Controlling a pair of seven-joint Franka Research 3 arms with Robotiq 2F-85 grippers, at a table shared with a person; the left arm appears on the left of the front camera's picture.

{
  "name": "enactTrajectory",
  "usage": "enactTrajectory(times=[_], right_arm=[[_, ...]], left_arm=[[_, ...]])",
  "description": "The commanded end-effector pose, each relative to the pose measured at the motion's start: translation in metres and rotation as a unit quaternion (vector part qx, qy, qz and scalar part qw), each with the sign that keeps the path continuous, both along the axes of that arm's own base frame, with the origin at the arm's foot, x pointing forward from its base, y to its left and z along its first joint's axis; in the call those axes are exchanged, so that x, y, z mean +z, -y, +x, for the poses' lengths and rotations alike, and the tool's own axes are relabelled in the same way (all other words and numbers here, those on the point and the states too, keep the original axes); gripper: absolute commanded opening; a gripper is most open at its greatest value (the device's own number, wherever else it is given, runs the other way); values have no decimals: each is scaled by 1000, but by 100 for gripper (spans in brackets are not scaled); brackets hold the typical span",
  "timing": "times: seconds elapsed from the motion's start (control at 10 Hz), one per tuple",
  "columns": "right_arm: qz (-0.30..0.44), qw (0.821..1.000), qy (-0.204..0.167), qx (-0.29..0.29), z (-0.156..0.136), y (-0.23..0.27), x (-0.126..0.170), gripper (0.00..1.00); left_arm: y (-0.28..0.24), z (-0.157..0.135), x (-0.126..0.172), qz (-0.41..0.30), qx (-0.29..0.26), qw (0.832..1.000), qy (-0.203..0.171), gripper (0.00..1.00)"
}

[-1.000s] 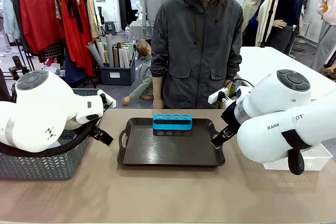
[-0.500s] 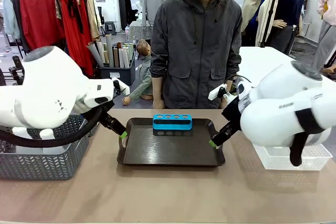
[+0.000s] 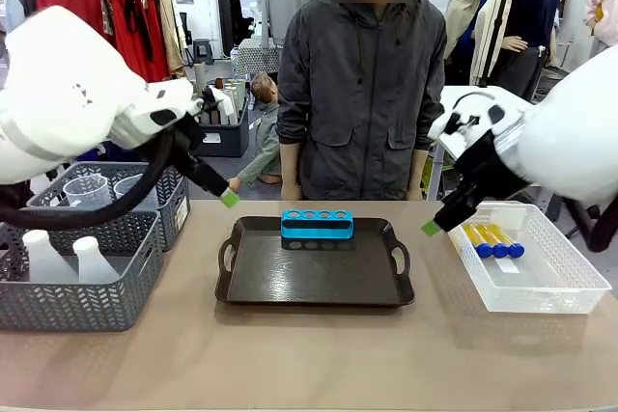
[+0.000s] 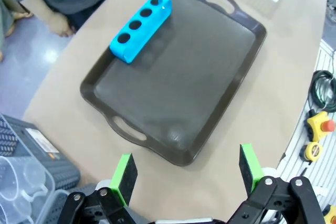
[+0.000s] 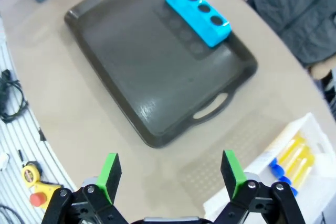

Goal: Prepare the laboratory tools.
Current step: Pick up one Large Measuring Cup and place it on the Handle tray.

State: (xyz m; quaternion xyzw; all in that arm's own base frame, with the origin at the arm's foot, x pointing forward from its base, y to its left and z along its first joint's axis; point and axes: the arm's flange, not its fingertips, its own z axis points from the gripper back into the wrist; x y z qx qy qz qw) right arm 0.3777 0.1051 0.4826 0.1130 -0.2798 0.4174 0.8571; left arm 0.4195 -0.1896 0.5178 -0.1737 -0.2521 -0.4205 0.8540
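A small blue tube rack (image 3: 317, 224) with empty holes stands at the far edge of a dark tray (image 3: 314, 282). My left gripper (image 3: 228, 197) hangs open above the tray's left handle. Out past the right handle, my right gripper (image 3: 431, 227) is open too. From the left wrist I look down between open fingers (image 4: 125, 174) onto the rack (image 4: 140, 27) and tray (image 4: 210, 93). The right wrist view has the rack (image 5: 197, 11) and yellow-filled, blue-capped test tubes (image 5: 291, 156). These test tubes (image 3: 492, 238) lie in a clear crate. Two white flasks (image 3: 43, 253) and clear beakers (image 3: 89, 190) sit in the baskets.
Two grey mesh baskets (image 3: 87, 311) stand at the table's left end. The clear white crate (image 3: 550, 296) sits at the right end. A person (image 3: 362, 94) stands behind the far edge, close to the tray. Bare tabletop (image 3: 309, 364) runs along the near side.
Both arms have risen from the tray's handles, the right one also swinging outward. The baskets on the left and the crate with test tubes on the right have come into sight. The rack has not moved.
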Motion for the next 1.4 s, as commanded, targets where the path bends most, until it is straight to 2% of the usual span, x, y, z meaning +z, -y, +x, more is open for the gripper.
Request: enactTrajectory(times=[0.0,0.3,0.4,0.5,1.1,1.2,1.3], right_arm=[[31,999,10,13,8,24,18,100],[54,998,38,14,15,26,50,100],[33,999,28,-5,7,28,42,100],[33,999,28,-5,7,28,42,100],[33,999,28,-5,7,28,42,100],[27,999,28,-9,6,28,44,100],[50,998,28,20,16,21,48,100]], left_arm=[[-8,12,6,-16,-15,1000,5,100],[-8,14,10,-26,-14,999,15,100],[-8,12,5,-7,-10,999,31,100],[-9,11,16,-15,0,1000,12,100],[-8,12,14,-5,1,1000,16,100],[-7,15,14,-2,-19,1000,8,100],[-8,15,22,1,-48,999,24,100]])
